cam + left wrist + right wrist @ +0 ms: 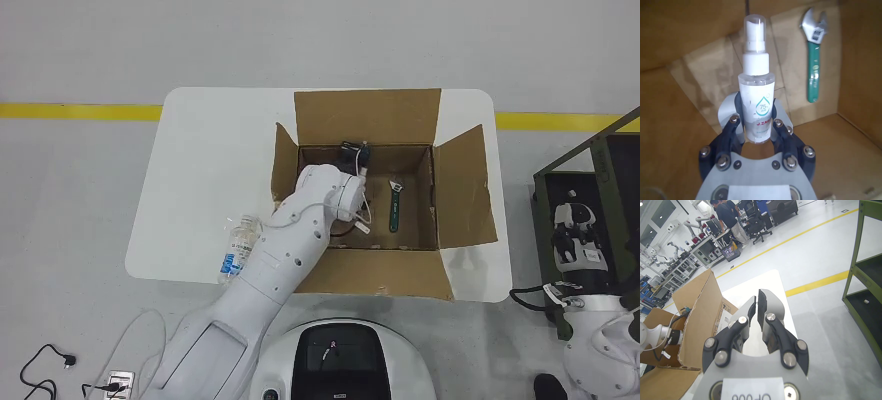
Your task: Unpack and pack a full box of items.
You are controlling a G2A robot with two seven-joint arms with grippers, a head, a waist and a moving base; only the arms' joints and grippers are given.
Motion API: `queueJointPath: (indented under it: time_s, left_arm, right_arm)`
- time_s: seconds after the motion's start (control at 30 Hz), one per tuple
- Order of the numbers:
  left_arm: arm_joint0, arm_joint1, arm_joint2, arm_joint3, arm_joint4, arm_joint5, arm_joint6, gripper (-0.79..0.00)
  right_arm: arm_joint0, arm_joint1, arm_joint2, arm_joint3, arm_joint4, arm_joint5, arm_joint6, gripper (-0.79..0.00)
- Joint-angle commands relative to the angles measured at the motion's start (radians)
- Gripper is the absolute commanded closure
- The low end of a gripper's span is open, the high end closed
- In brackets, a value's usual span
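Cardboard box [365,115]: open on desk [210,170]; wrench [814,62] flat on its floor.
Left gripper [756,108]: clamped on spray bottle [755,91], low on the body, inside box; likely sparing the nozzle.
Right gripper [757,302]: together, empty, beside desk.

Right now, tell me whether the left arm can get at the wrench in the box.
Probably not yet: the left arm's fingers are shut on the spray bottle. The wrench lies uncovered on the box floor nearby.
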Motion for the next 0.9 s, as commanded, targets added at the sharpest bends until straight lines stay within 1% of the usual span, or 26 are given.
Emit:
queueJointPath:
  time_s: [0.0,0.03,0.1,0.13,0.2,0.3,0.33,0.37,0.43,0.5,0.6,0.73,0.8,0.87]
  left_arm:
    - [0.022,0.008,-0.013,-0.107,0.019,-0.003,-0.050,0.000]
    - [0.034,0.013,-0.020,-0.158,0.031,-0.004,-0.075,0.000]
    - [0.060,0.022,-0.037,-0.260,0.048,-0.009,-0.128,0.000]
    - [0.074,0.027,-0.047,-0.326,0.063,-0.017,-0.163,0.000]
    - [0.087,0.035,-0.053,-0.393,0.102,-0.032,-0.203,0.000]
    - [0.106,0.042,-0.077,-0.519,0.116,-0.042,-0.257,0.000]
    - [0.110,0.044,-0.082,-0.539,0.120,-0.044,-0.268,0.000]
    - [0.112,0.046,-0.092,-0.582,0.130,-0.046,-0.281,0.000]
    - [0.120,0.049,-0.107,-0.626,0.124,-0.044,-0.297,0.000]
    - [0.125,0.052,-0.131,-0.688,0.113,-0.046,-0.318,0.000]
    - [0.131,0.059,-0.160,-0.744,0.114,-0.060,-0.331,0.000]
    - [0.142,0.068,-0.188,-0.797,0.136,-0.072,-0.331,0.000]
    - [0.150,0.074,-0.204,-0.829,0.149,-0.071,-0.331,0.000]
    - [0.160,0.080,-0.219,-0.866,0.163,-0.075,-0.331,0.000]
  right_arm:
    - [0.000,0.000,0.000,0.000,0.000,0.000,0.000,-0.058]
    - [0.000,0.000,0.000,0.000,0.000,0.000,0.000,-0.074]
    - [0.000,0.000,0.000,0.000,0.000,0.000,0.000,-0.151]
    - [0.003,0.000,-0.002,-0.003,0.010,-0.004,0.004,-0.265]
    - [0.007,0.000,0.000,-0.010,0.033,-0.020,0.020,-0.785]
    - [0.009,0.000,0.019,-0.035,0.082,-0.036,0.056,-0.785]
    - [0.008,0.000,0.022,-0.041,0.099,-0.039,0.065,-0.785]
    - [0.007,0.000,0.031,-0.055,0.128,-0.042,0.082,-0.785]
    - [0.005,0.000,0.041,-0.071,0.177,-0.043,0.102,-0.785]
    - [0.002,-0.001,0.052,-0.103,0.275,-0.046,0.145,-0.785]
    - [-0.005,-0.001,0.068,-0.150,0.399,-0.055,0.218,-0.785]
    - [-0.018,0.001,0.062,-0.185,0.446,-0.066,0.286,-0.785]
    - [-0.025,0.002,0.038,-0.193,0.424,-0.074,0.306,-0.785]
    - [-0.029,0.002,0.004,-0.191,0.395,-0.077,0.316,-0.754]
